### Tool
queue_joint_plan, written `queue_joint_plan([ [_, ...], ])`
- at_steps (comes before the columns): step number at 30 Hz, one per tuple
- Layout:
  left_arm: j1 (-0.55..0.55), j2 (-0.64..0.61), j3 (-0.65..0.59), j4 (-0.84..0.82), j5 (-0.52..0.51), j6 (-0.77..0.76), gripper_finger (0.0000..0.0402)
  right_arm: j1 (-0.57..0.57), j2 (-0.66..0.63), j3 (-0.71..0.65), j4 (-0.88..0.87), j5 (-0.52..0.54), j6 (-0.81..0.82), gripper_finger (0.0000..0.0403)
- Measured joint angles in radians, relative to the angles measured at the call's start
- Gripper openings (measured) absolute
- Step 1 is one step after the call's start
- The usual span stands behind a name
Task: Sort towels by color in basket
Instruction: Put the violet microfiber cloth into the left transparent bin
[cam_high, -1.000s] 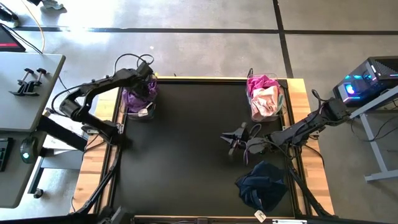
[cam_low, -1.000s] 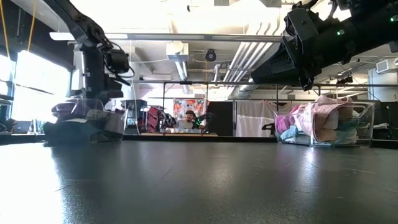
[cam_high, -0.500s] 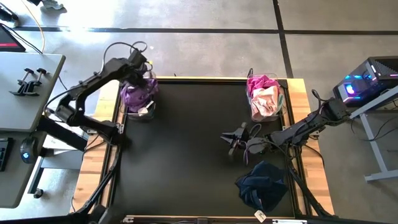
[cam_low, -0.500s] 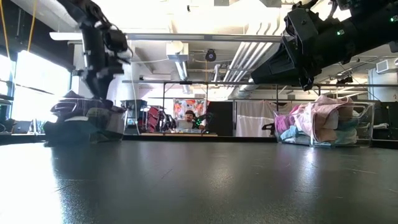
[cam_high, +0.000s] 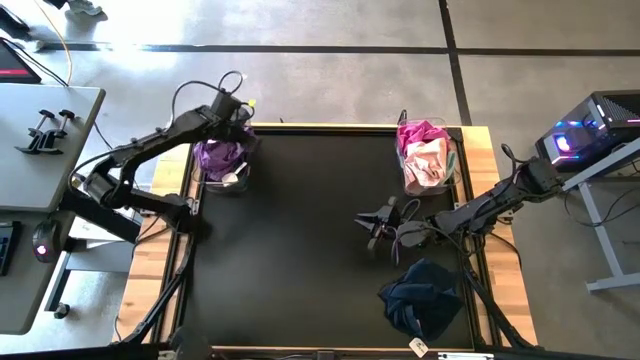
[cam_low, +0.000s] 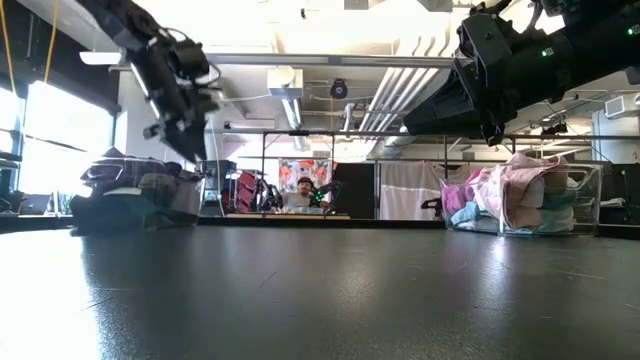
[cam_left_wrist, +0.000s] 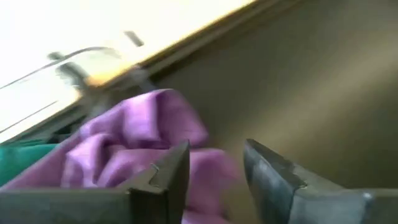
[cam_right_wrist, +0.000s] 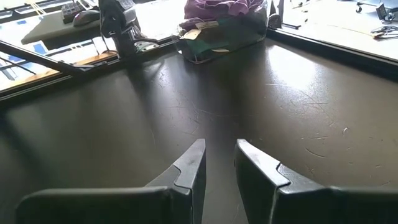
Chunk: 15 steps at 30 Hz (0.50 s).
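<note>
Two baskets filled, one navy towel (cam_high: 421, 298) left on the table.
Left gripper (cam_left_wrist: 214, 167), fingers apart and empty, should lift clear of the purple towel (cam_left_wrist: 140, 140); right gripper (cam_right_wrist: 219, 163), fingers slightly apart, should turn toward the navy one.

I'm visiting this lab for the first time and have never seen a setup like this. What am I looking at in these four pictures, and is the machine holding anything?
It is a robot with two dark arms at a black table, each ending in a two-finger gripper. One picture looks straight down, one looks level across the tabletop, and two come from cameras on the wrists. The left gripper hangs above the left basket, which holds a purple towel and some green cloth; its fingers are apart and hold nothing. The right gripper waits over the table's middle, its fingers a little apart and empty. The right basket holds pink towels. A navy towel lies loose on the table near the right arm.
</note>
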Motion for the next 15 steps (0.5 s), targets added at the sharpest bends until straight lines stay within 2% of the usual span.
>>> queue_joint_plan([
  [8,0.051,0.055,-0.119,0.149,-0.193,-0.008,0.0076,0.0,0.0,0.0,0.0,0.0,0.015,0.0078],
  [15,0.092,0.071,-0.204,0.237,-0.215,0.015,0.0047,0.0,0.0,0.0,0.0,0.0,0.016,0.0078],
])
